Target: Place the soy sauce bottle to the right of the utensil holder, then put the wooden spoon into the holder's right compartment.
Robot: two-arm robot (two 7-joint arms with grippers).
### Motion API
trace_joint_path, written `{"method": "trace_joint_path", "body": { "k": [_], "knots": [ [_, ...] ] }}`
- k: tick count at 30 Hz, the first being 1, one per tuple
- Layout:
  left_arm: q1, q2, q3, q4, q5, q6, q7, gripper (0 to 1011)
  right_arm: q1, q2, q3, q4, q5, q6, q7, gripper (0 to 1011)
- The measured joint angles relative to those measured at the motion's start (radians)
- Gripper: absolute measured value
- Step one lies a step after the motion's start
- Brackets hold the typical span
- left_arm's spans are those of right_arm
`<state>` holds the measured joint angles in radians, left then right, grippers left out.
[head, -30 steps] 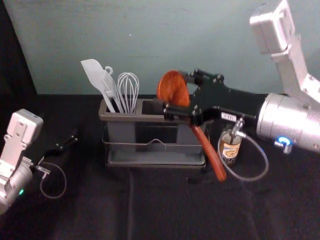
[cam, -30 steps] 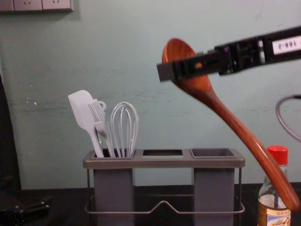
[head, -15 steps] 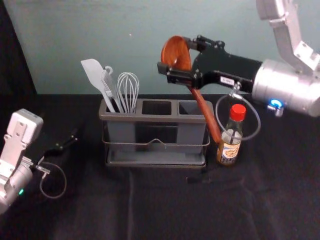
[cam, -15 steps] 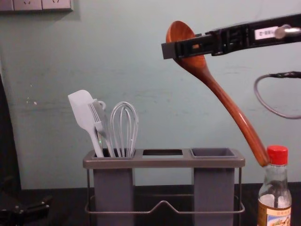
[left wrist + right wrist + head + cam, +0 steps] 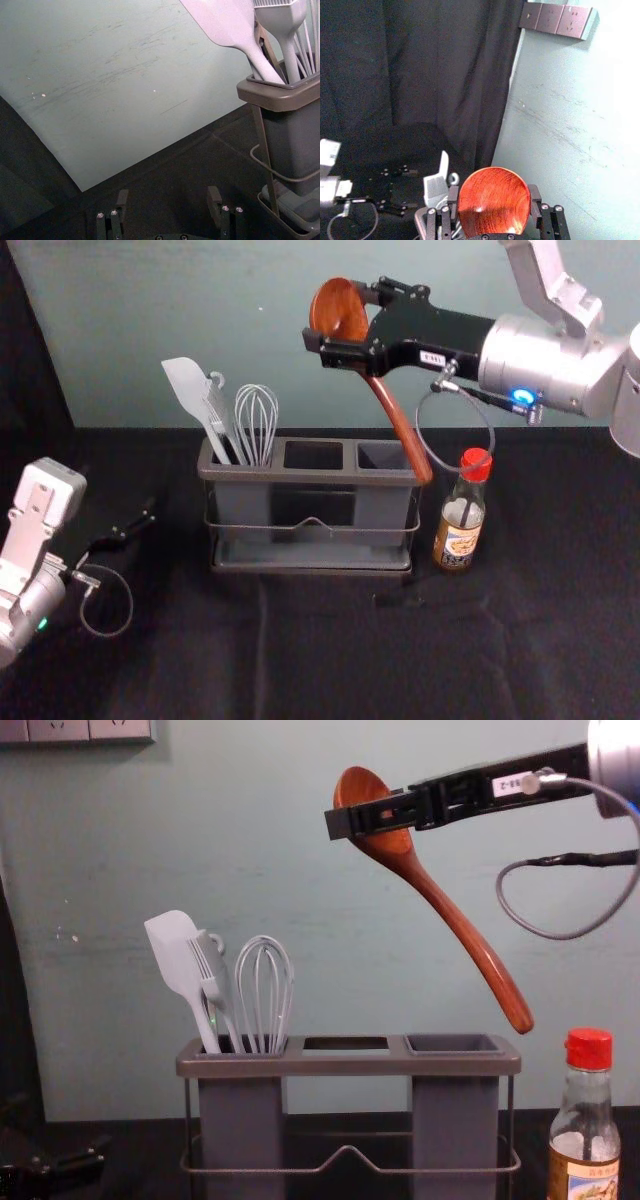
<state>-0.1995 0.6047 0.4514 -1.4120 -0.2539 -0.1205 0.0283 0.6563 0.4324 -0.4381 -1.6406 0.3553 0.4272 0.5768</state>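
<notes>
right gripper [image 5: 336, 316]: closed on the bowl of the wooden spoon [image 5: 392, 412], held above the utensil holder [image 5: 310, 477]. handle slants down rightward, its tip near the holder's right end. soy sauce bottle [image 5: 459, 532]: upright, right of the holder, apart from it. left gripper [image 5: 149, 513]: parked at left, jaws wide. whisk [image 5: 257, 425]: in the left compartment.

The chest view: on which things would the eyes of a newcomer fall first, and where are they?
Probably first on the glossy reddish-brown wooden spoon, held high by its bowl in the right gripper, with its handle slanting down to the right. Next, the bright red cap of the bottle, right of the holder. Then the pale spatula, leaning out of the holder's left compartment.
</notes>
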Motion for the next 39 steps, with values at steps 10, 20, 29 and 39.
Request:
{"method": "trace_joint_path", "body": {
  "k": [10, 20, 29, 39],
  "knots": [
    [0.0, 0.0, 0.0, 0.0, 0.0, 0.0, 0.0, 1012, 0.12, -0.048, -0.067, 0.175, -0.013, -0.019, 0.003, 839],
    [0.0, 0.0, 0.0, 0.0, 0.0, 0.0, 0.0, 1011, 0.163, -0.071, -0.101, 0.28, -0.004, -0.051, 0.005, 839],
    [0.0, 0.0, 0.0, 0.0, 0.0, 0.0, 0.0, 1011, 0.184, -0.089, -0.124, 0.335, 0.013, -0.088, 0.007, 840],
    [0.0, 0.0, 0.0, 0.0, 0.0, 0.0, 0.0, 1011, 0.197, -0.097, -0.147, 0.361, 0.028, -0.113, 0.007, 840]
  ]
}}
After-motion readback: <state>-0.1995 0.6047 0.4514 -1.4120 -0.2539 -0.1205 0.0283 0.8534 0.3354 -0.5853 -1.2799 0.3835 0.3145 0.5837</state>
